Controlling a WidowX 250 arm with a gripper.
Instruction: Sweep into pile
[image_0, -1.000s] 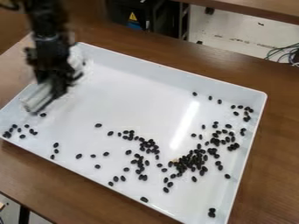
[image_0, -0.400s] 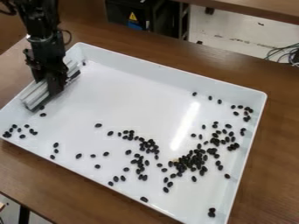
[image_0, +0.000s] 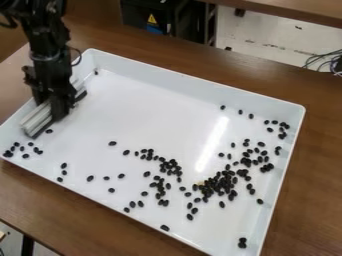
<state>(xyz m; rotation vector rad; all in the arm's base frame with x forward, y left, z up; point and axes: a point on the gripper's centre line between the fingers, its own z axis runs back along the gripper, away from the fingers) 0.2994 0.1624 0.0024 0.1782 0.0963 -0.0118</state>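
The pincer (image_0: 55, 104) hung at the left of the frame, gripping a white sweeper (image_0: 36, 118) with a dark edge, beside the left wall of the white tray (image_0: 194, 82). The tray sat on a brown desk (image_0: 310, 190). Black beans (image_0: 220, 184) lay thickest right of centre in its lower half, with looser ones trailing to the lower left and up the right side.

holding pale bar (image_0: 33, 120) in gripper (image_0: 52, 107), at view's left side of white tray (image_0: 133, 112) | with black beans (image_0: 219, 184) heaped thickest toward lower right, others scattered, few near left corner | on brown surface (image_0: 307, 200)
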